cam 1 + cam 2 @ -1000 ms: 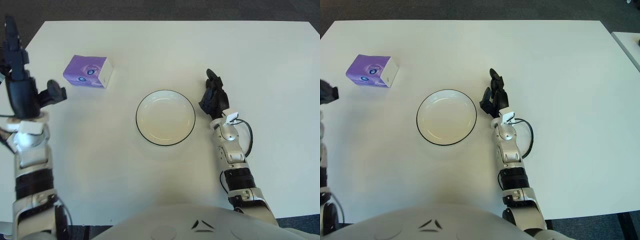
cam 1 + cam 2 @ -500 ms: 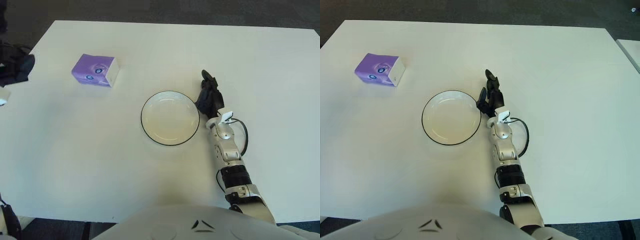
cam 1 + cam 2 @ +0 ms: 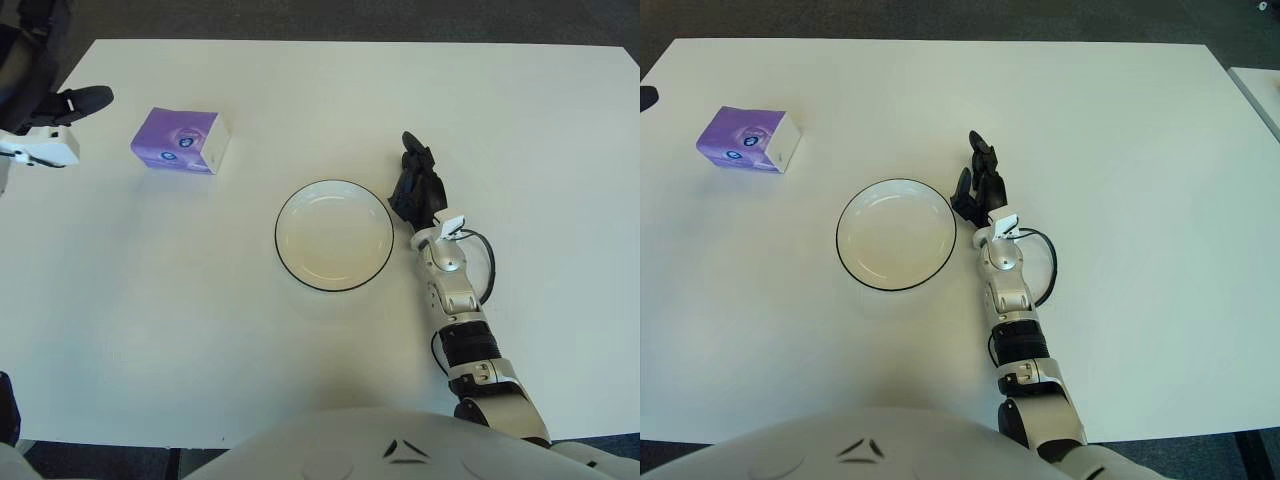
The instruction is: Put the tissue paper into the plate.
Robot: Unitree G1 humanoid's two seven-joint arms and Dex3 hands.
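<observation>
The tissue pack (image 3: 178, 141) lies flat on the white table (image 3: 520, 120), far to my left and toward the far edge, well apart from the plate (image 3: 334, 235). It is a purple box with one white end. Its long axis runs roughly left to right, tilted a little so the white end sits to the right and slightly nearer me; that white end faces toward the plate side of the table.

My left hand (image 3: 45, 105) hangs at the table's left edge, just left of the pack and not touching it. One dark finger (image 3: 85, 98) points right toward the pack; I cannot tell whether the rest of that hand is spread or curled.

The plate, white with a dark rim, sits near the middle of the table and holds nothing.

My right hand (image 3: 418, 186) rests on the table just beside the plate's right rim, fingers relaxed and extended away from me, grasping nothing.
</observation>
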